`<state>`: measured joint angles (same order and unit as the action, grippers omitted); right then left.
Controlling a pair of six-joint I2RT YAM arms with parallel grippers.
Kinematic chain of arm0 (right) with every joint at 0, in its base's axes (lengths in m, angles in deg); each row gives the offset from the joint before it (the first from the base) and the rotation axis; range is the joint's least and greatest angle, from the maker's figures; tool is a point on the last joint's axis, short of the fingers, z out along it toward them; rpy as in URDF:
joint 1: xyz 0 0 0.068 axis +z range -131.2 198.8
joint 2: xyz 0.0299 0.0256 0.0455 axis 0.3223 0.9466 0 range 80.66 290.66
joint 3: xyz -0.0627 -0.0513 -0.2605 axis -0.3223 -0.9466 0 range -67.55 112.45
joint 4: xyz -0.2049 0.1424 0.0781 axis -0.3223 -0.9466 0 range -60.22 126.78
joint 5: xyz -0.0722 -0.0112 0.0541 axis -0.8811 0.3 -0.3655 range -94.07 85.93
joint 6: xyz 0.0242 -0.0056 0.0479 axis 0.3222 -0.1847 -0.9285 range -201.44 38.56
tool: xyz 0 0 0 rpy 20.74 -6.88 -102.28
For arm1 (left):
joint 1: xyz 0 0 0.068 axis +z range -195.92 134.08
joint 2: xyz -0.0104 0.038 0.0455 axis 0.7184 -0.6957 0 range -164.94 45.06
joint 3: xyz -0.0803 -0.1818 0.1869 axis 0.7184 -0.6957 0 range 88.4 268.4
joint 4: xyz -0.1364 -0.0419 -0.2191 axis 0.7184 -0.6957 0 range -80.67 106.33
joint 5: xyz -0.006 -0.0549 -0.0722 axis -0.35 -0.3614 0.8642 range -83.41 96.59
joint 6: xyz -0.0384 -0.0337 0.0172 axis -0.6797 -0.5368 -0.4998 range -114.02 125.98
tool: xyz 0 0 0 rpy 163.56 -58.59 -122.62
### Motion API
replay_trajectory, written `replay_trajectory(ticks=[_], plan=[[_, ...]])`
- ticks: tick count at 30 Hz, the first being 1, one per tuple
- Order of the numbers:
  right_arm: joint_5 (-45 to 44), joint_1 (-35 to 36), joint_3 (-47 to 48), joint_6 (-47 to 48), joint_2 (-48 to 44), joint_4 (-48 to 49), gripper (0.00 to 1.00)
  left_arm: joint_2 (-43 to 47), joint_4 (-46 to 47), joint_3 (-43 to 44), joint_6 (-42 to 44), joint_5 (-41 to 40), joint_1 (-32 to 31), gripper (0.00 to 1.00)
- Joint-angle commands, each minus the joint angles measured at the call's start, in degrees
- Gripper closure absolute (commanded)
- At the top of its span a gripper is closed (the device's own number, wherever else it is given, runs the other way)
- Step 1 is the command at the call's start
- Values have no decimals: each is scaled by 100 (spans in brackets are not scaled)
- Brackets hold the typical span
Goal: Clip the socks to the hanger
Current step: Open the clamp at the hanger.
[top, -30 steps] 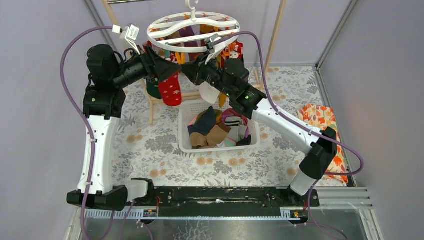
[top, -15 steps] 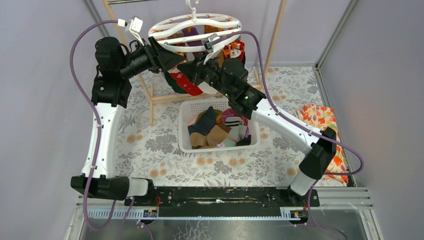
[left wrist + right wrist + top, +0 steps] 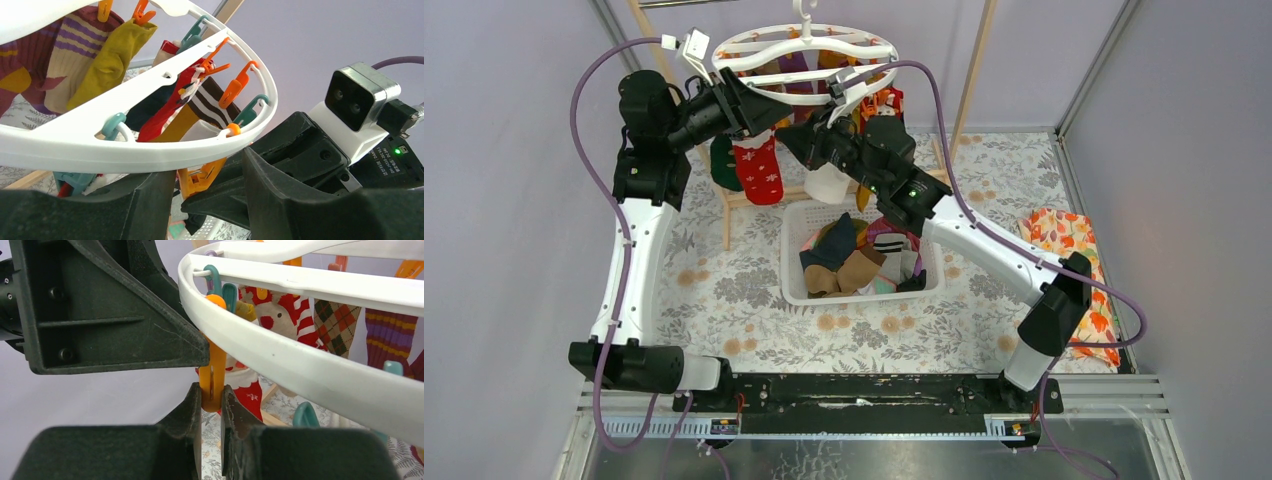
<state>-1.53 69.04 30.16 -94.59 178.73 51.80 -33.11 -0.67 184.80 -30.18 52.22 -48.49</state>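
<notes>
The white ring hanger [image 3: 721, 63] hangs at the back with several socks clipped to it. It fills the left wrist view [image 3: 150, 150] and the right wrist view [image 3: 300, 365]. My right gripper [image 3: 212, 390] is shut on a hanging orange clip [image 3: 212, 365] under the ring's rim. My left gripper [image 3: 207, 165] is open; that orange clip [image 3: 200, 182] and the right gripper's finger lie between its fingers. In the top view the left gripper [image 3: 769, 112] and right gripper [image 3: 792, 138] meet under the ring. A red snowflake sock [image 3: 759, 170] hangs below them.
A white slotted basket [image 3: 789, 262] with several loose socks sits mid-table below the hanger. A wooden frame rack [image 3: 727, 215] stands behind it. An orange floral cloth [image 3: 1064, 235] lies at the right. Teal and orange clips dangle round the ring.
My left arm has shifted a little under the ring. The red sock swung right, then fell back to hang straight. My right gripper has barely moved.
</notes>
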Motion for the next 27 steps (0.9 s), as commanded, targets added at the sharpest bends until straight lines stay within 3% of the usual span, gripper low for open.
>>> replay_trajectory(ticks=[1,4,9,12,14,17,18,24,27], plan=[[98,142,365,55,26,-32,100,4,453,-72,-28,15,-40,45],[31,145,380,57,21,-63,90,25,456,-131,39,-47,-67,51],[-106,148,484,48,-25,-301,76,-8,386,-170,123,-78,-94,75],[-210,144,426,52,-153,-444,62,-34,382,-146,101,-110,-90,87],[-298,144,271,112,-324,-507,48,-56,373,-119,75,-98,-95,90],[-580,144,-152,245,-726,-594,5,-58,378,-104,45,-92,-95,91],[-617,146,-358,302,-909,-556,1,-59,377,-102,35,-82,-90,91],[-1257,116,-1860,13,-2016,-979,0,-58,337,-83,71,-52,-95,91],[-1037,7,-2623,-80,-2587,-1258,0,-64,244,-33,107,-47,-95,91]])
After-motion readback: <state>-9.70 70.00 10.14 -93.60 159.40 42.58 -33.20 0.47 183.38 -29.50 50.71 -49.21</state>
